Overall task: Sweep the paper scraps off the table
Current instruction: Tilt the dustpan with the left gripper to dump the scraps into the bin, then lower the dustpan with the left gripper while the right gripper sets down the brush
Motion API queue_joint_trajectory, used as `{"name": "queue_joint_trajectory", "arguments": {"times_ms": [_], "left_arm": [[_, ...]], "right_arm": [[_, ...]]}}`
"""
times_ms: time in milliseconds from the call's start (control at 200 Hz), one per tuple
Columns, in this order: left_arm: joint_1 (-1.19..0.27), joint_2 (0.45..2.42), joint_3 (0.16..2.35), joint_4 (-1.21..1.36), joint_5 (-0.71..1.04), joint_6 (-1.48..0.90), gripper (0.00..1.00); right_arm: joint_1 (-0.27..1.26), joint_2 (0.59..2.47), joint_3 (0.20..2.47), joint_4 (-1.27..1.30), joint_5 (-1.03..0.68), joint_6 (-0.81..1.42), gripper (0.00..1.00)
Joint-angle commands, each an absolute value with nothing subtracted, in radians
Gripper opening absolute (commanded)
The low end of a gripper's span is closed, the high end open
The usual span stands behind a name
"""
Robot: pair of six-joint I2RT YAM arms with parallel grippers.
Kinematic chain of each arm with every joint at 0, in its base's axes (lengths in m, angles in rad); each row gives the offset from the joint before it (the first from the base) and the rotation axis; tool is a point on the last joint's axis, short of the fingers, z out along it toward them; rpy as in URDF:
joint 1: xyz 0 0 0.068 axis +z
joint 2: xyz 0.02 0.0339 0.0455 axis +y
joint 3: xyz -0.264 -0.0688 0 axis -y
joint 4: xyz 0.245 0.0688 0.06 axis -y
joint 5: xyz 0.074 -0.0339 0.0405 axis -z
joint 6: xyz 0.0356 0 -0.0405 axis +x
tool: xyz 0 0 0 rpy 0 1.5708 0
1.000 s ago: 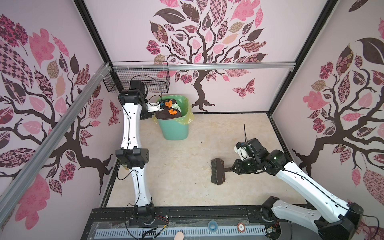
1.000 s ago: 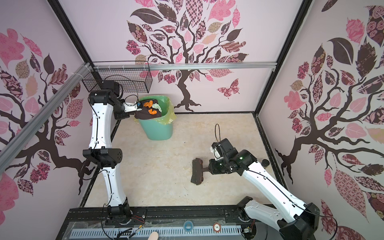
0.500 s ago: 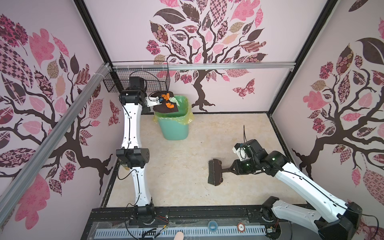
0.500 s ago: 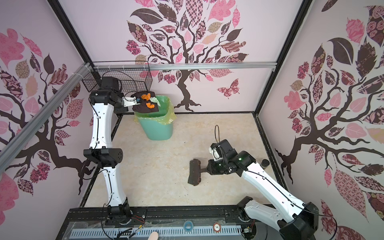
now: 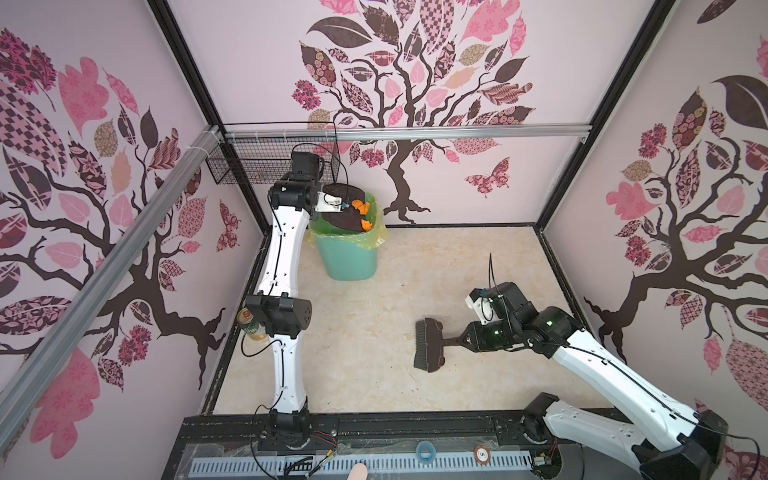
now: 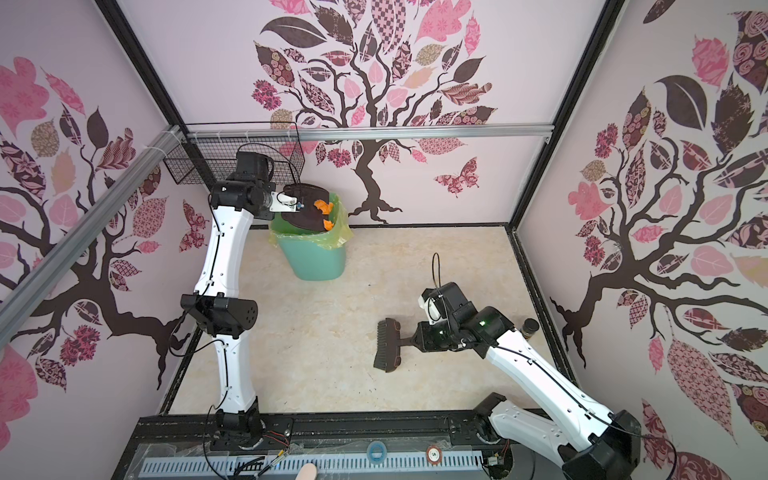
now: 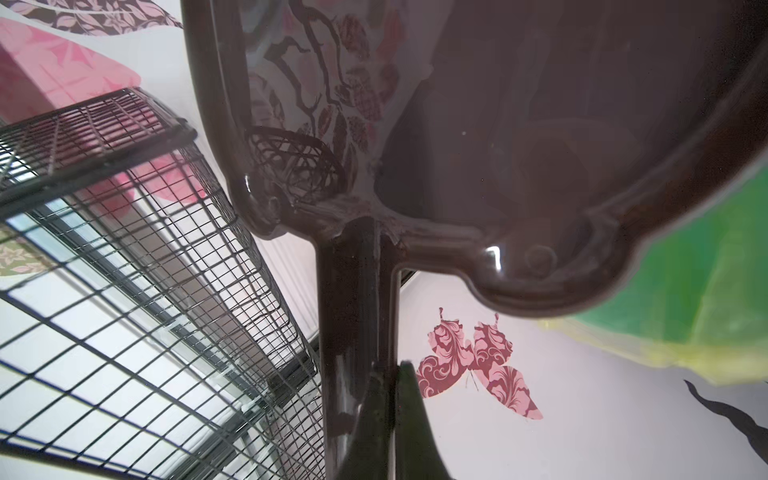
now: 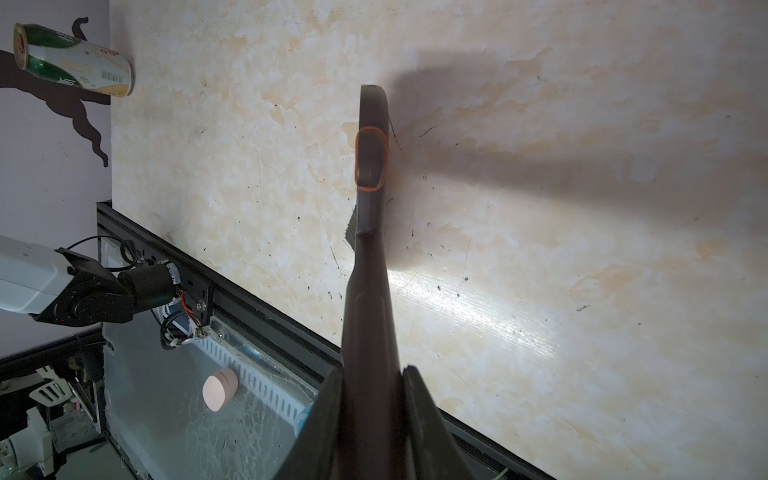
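Top views, far left: a can (image 5: 246, 318) stands at the left edge of the bench (image 5: 365, 307), partly hidden by the left arm's elbow.
Back-left corner: a wire basket (image 5: 253, 168) hangs from the rail, just behind the left arm's wrist.
Left end effector (image 5: 334, 202): pressed together on the handle of a dark brown dustpan (image 5: 338, 214), held high above the bench.
Dustpan: over the mouth of the mint-green bin (image 5: 351, 259), which has a yellow-green liner (image 5: 376, 237) and stands at the back of the bench.
Paper scraps (image 5: 358, 205): a few orange wads lie on the dustpan along its edge over the bin; a scrap's exact count cannot be told.
Brush (image 5: 428, 345): right of centre, bristles facing left, handle pointing right; whether the bristles touch the bench cannot be told.
Right end effector (image 8: 372, 415): pinching the brush handle, low over the bench, well apart from the bin.
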State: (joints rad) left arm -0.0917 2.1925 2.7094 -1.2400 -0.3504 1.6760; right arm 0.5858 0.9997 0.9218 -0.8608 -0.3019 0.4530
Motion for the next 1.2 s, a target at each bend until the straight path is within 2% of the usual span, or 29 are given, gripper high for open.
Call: {"name": "queue_joint_trajectory", "arguments": {"times_ms": [0, 115, 225, 425, 665, 800, 980, 1195], "left_arm": [[-0.087, 2.153, 2.706, -1.17, -0.364, 1.68, 0.0], [-0.078, 2.153, 2.725, -1.234, -0.335, 1.627, 0.0], [-0.053, 2.15, 2.77, -1.349, -0.233, 1.497, 0.0], [-0.026, 2.047, 2.699, -1.457, -0.01, 1.317, 0.0], [0.01, 2.006, 2.717, -1.582, 0.118, 1.255, 0.0], [0.002, 1.924, 2.647, -1.653, 0.165, 1.244, 0.0], [-0.049, 1.71, 2.363, -1.663, 0.193, 1.221, 0.0], [-0.127, 1.325, 1.728, -1.442, 0.159, 1.168, 0.0]], "right_arm": [[0.58, 0.985, 0.909, -0.894, -0.285, 0.457, 0.0], [0.581, 0.986, 0.907, -0.889, -0.287, 0.459, 0.0], [0.581, 0.988, 0.909, -0.885, -0.284, 0.464, 0.0], [0.581, 1.001, 0.921, -0.893, -0.282, 0.46, 0.0], [0.581, 1.009, 0.943, -0.891, -0.287, 0.471, 0.0], [0.581, 1.005, 0.951, -0.905, -0.279, 0.467, 0.0], [0.581, 1.016, 1.009, -0.959, -0.206, 0.443, 0.0], [0.57, 1.106, 1.148, -1.016, -0.059, 0.394, 0.0]]}}
